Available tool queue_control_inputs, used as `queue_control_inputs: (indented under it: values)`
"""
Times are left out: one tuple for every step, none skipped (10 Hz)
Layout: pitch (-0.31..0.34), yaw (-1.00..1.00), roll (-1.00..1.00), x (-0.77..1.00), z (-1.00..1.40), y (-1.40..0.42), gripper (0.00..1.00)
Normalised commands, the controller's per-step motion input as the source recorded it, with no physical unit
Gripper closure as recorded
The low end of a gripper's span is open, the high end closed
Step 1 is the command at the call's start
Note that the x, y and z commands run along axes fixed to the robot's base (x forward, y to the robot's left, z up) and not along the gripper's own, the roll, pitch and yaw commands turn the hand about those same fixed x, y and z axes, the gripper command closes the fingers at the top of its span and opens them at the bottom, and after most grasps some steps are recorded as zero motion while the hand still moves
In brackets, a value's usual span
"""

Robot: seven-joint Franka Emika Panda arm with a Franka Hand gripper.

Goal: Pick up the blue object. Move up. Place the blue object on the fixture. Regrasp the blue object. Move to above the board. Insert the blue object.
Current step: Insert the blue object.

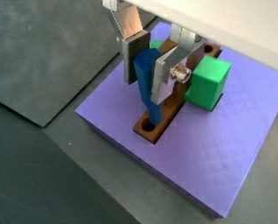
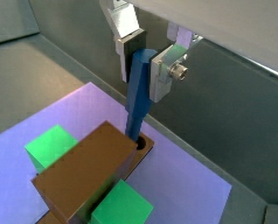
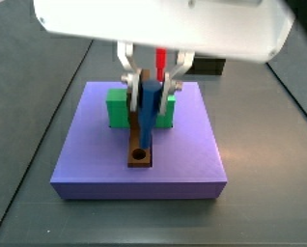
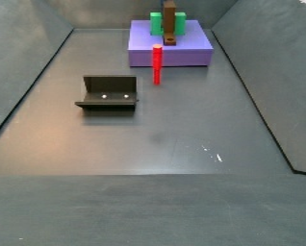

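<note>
Insertion underway: gripper [image 2: 148, 54] clamps the blue object [image 2: 138, 96] over the board [image 2: 93, 168]'s hole at 6 o'clock; we hold it slightly tilted.

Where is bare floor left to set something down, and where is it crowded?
Open floor lies in front of the fixture and right of the red peg. The purple platform is crowded: board, green blocks, and the gripper holding the blue object.

The peg [image 2: 138, 96] is held slightly tilted in the tool [image 2: 144, 63], its lower end just above the board [image 2: 89, 171] hole atop the platform [image 1: 218, 157].
</note>
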Motion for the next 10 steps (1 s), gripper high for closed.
queue_control_inputs:
  values:
    - [0.063, -0.06, -0.11, 0.07, -0.24, -0.01, 1.00]
    - [0.104, -0.05, -0.09, 0.05, -0.13, -0.08, 1.00]
    - [0.130, -0.12, -0.04, 0.00, 0.00, -0.15, 1.00]
    - [0.124, -0.13, -0.03, -0.02, 0.00, -0.19, 1.00]
    - [0.013, -0.06, -0.03, -0.02, 0.00, -0.19, 1.00]
    - [0.020, -0.05, -0.03, 0.00, 0.00, -0.13, 1.00]
    - [0.026, -0.06, -0.02, 0.00, -0.07, 0.00, 1.00]
    - [0.050, -0.05, 0.00, 0.02, -0.14, 0.00, 1.00]
    - [0.059, -0.04, 0.00, 0.03, -0.16, 0.09, 1.00]
    - [0.057, -0.03, 0.01, 0.00, -0.17, 0.09, 1.00]
